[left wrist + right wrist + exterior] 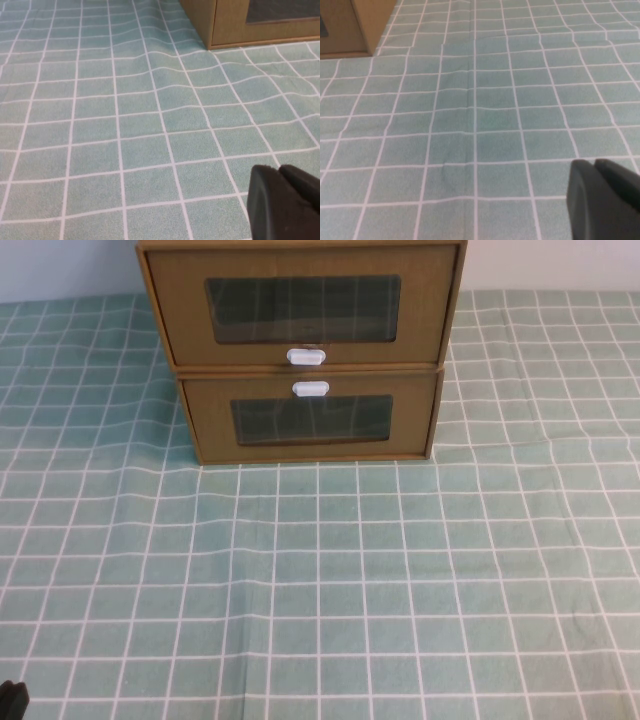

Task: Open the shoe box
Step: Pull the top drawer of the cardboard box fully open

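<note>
We see two brown boxes stacked at the far middle of the table, which is covered by a green checked cloth. The upper shoe box rests squarely on the lower shoe box. Each front has a dark window. The upper white handle sits just above the lower white handle. A black piece of our left arm shows at the near left corner.

Cloth before the stacked shoe boxes is open, free run to their fronts; left gripper and right gripper low over cloth, well short of them
</note>
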### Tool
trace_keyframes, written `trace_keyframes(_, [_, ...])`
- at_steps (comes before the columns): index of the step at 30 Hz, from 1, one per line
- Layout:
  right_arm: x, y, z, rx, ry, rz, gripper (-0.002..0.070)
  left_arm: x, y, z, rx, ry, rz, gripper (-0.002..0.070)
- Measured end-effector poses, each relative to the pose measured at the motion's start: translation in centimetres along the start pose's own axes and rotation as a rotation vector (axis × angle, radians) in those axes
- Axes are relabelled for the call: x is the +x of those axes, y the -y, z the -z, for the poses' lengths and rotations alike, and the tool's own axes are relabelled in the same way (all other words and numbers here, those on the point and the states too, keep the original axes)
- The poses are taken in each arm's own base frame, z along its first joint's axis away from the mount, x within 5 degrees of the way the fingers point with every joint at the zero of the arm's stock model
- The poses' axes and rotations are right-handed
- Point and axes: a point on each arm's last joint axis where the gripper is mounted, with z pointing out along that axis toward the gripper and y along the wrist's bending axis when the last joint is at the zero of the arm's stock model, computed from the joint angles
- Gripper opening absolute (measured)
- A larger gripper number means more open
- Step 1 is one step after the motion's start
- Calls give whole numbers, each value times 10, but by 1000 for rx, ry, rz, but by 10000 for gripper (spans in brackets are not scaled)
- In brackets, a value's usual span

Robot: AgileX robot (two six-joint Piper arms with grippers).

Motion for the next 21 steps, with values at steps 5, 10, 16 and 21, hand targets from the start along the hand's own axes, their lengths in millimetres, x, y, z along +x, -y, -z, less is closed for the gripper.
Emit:
trace_keyframes(5, [-1, 0, 0, -1, 6, 0, -14, 0, 0, 0, 0, 2, 0, -5])
trace_keyframes(10, [-8, -1, 0, -8, 91, 0, -14, -3, 0, 0, -2, 28, 0, -5])
trace_keyframes(16, [-29, -2, 5, -28, 319, 0, -14, -24, -2, 3, -20, 272, 0, -5])
trace_keyframes(21, [-55, -5, 18, -56, 644, 0, -14, -53, -4, 17, -45, 619, 0, -5])
